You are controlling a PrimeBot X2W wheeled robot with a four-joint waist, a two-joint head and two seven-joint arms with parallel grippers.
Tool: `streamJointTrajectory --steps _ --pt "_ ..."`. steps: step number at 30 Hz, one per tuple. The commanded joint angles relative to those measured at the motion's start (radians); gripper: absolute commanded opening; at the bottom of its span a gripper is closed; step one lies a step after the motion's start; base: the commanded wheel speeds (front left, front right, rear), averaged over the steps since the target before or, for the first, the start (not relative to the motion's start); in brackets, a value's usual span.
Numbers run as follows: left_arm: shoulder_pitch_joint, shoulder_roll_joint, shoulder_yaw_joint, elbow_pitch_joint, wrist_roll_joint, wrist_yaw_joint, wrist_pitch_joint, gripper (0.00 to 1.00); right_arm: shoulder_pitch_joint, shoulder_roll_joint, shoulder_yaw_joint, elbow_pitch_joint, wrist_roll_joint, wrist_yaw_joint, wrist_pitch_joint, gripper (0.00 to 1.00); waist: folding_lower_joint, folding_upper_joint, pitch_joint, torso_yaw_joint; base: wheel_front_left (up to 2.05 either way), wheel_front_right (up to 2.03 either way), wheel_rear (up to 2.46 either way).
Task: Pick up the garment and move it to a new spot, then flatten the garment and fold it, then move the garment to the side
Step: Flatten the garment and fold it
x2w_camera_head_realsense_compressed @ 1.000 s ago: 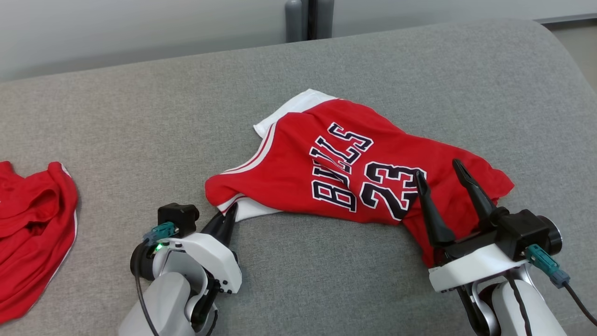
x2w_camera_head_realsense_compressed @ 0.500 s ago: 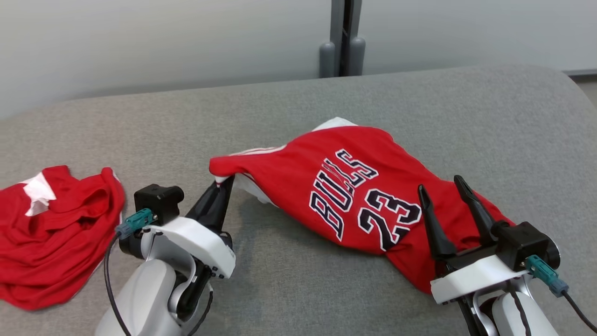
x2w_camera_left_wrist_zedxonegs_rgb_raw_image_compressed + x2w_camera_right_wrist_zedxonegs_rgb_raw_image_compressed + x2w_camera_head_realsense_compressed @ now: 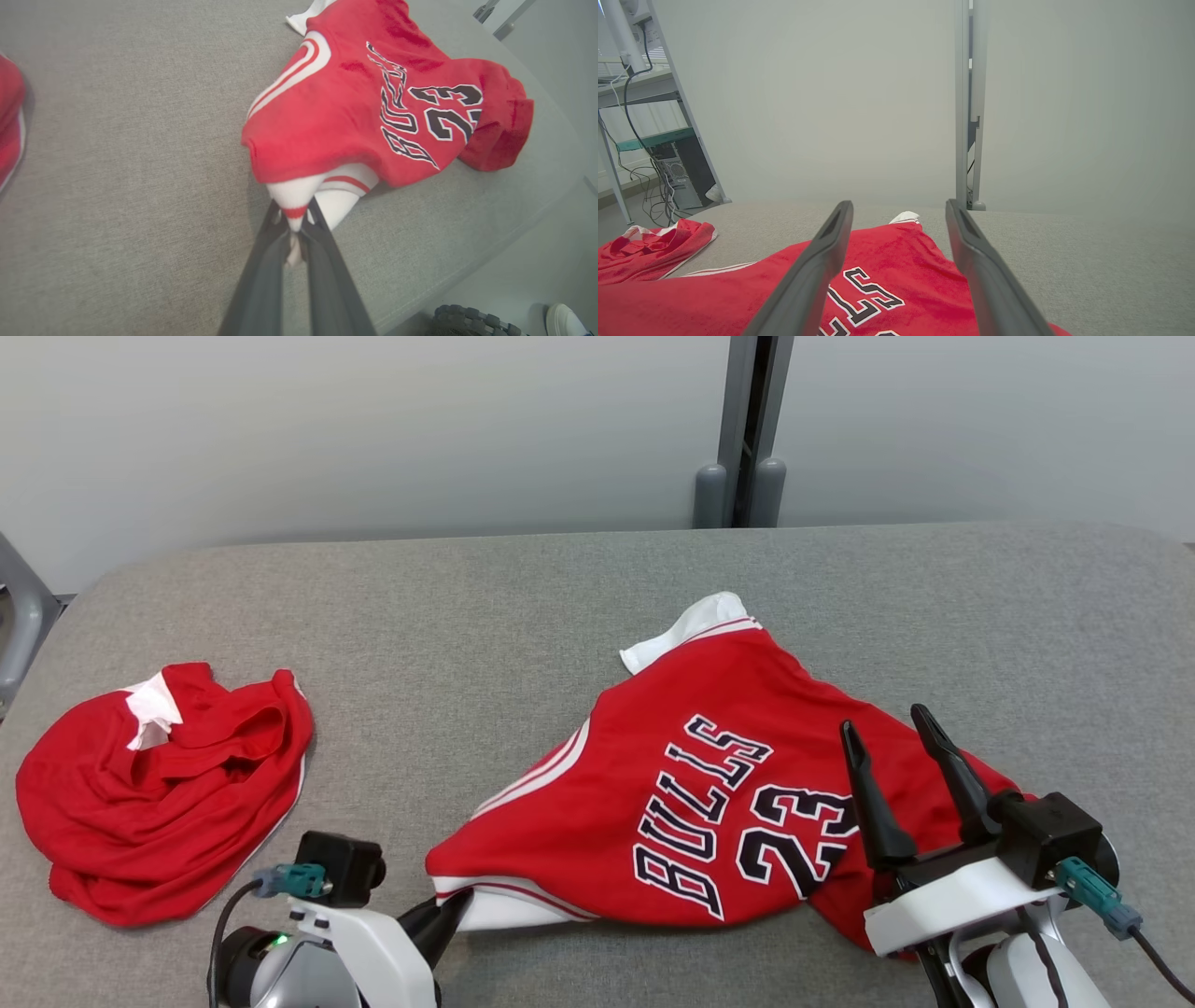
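Surface: wide grey woven-fabric padded surface (image 3: 448,616); it carries both pieces of cloth.

Task garment: red sleeveless knit jersey (image 3: 691,747) with black-and-white "BULLS 23" lettering. It lies rumpled right of centre on the padded surface, toward the near edge. One white-trimmed corner points to the far side; the right-hand end is bunched into a lump.

Other item: crumpled red cloth with white trim (image 3: 159,793), at the left of the surface and well apart from the jersey.

Right gripper: the right gripper (image 3: 882,719) hangs over the jersey's right-hand part, fingers spread wide and holding nothing. Contact with the cloth cannot be confirmed.

Left gripper: the left gripper (image 3: 295,223) sits at the near edge, fingers pinched narrow on the jersey's near-left corner.

Grip point: white hem band with a red stripe (image 3: 299,200), gathered between the left fingers.

Handling, judged: light, limp and non-fragile. The fabric will drape, stretch and trail when pulled from a single corner. Smooth knit may creep out of a shallow pinch.

Recommended hold, judged: take edges, not the body. A second pinch on the trimmed edge at the bunched right end would let the cloth be tensioned flat.
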State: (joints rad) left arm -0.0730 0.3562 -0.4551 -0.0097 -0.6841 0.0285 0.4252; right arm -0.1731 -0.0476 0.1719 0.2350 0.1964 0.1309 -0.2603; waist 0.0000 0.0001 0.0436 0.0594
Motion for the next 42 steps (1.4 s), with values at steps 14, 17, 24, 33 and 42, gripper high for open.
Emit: streamJointTrajectory --steps 14,17,24,33,42 --pt "-0.037 -0.054 0.073 -0.063 0.052 0.105 -0.156 1.0 -0.012 -0.005 0.001 0.008 -0.013 0.0 -0.007 1.0 0.0 -0.0001 -0.003 0.003 0.0 0.0 0.0" --pt "-0.053 -0.081 0.086 -0.045 0.065 0.1 -0.235 1.0 -0.013 -0.004 0.004 0.007 -0.018 0.0 -0.007 1.0 0.0 -0.0001 -0.003 -0.002 0.0 0.0 0.0" --pt "-0.073 -0.167 0.063 0.089 0.097 0.05 -0.462 1.0 -0.024 -0.005 0.007 0.02 0.016 0.0 -0.002 1.0 0.0 -0.0001 0.026 -0.008 0.0 0.0 0.0" --pt "-0.14 -0.217 0.01 0.202 0.143 0.005 -0.569 1.0 -0.188 -0.04 0.044 0.055 0.043 0.0 0.136 1.0 0.0 -0.0001 0.115 0.057 0.0 0.0 0.0" --pt "-0.22 -0.264 -0.028 0.283 0.129 -0.032 -0.61 1.0 -0.479 -0.16 0.037 0.27 0.27 0.0 0.406 1.0 0.0 -0.0001 0.213 0.178 0.0 0.0 0.0"
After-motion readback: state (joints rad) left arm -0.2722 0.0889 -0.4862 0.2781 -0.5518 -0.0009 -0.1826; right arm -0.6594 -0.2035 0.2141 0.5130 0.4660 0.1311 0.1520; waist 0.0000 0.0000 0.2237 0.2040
